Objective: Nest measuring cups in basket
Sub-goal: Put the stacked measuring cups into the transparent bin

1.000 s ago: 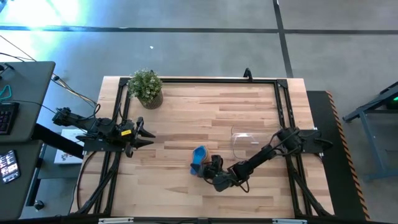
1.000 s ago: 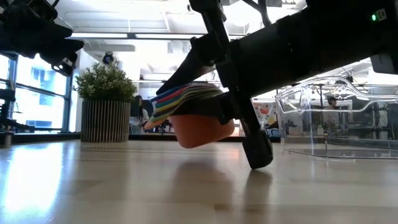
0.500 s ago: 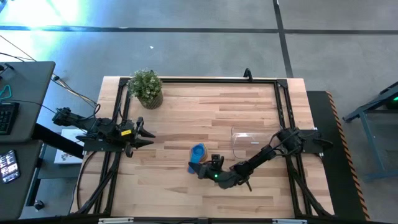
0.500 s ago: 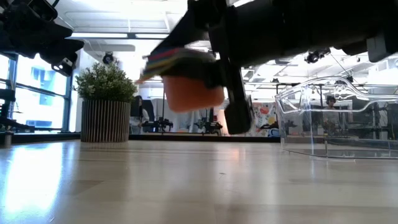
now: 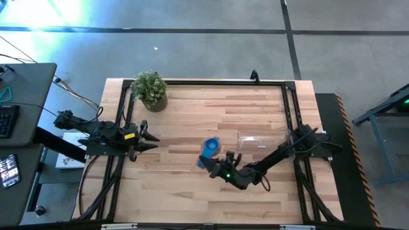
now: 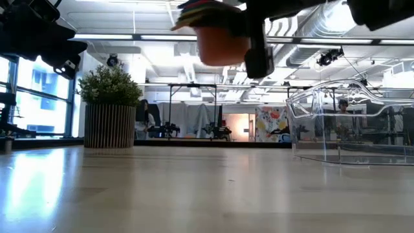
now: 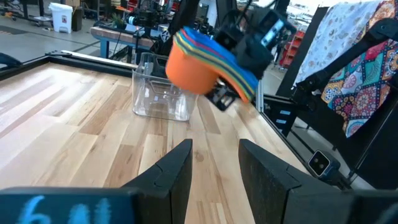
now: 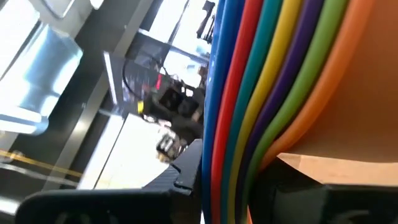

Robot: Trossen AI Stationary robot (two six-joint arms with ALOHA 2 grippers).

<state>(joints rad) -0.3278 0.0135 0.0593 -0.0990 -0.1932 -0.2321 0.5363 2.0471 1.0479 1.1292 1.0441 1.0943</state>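
The measuring cups (image 5: 209,147) are nested into one stack, blue on top and orange (image 6: 222,43) at the bottom. The stack hangs high above the table's middle, with my right gripper (image 5: 217,161) shut on it. The left wrist view shows the stack (image 7: 189,65) tilted in front of the basket (image 7: 160,88). The basket (image 5: 259,145), a clear tub, stands on the table just right of the stack. My left gripper (image 5: 151,137) waits open at the table's left side, its fingers (image 7: 178,168) with nothing between them. My right gripper pinches the stacked flat handles (image 8: 267,93) of the nested cups between its two fingers, one dark finger (image 8: 292,193) lying against the orange handle. The fingers come in about level from the table's right near side. The stack is lifted clear of the table, slightly tilted.
A potted green plant (image 5: 150,89) stands at the far left corner of the table, also seen in the low view as a ribbed pot (image 6: 110,124). Bare wood lies between the stack and my left arm. Black frame rails run along the table's edges.
My right gripper has risen well up from just above the table and drifted toward the far edge and the basket, turning its wrist. The stack of cups went up with it, still held, and sits less tilted than before.
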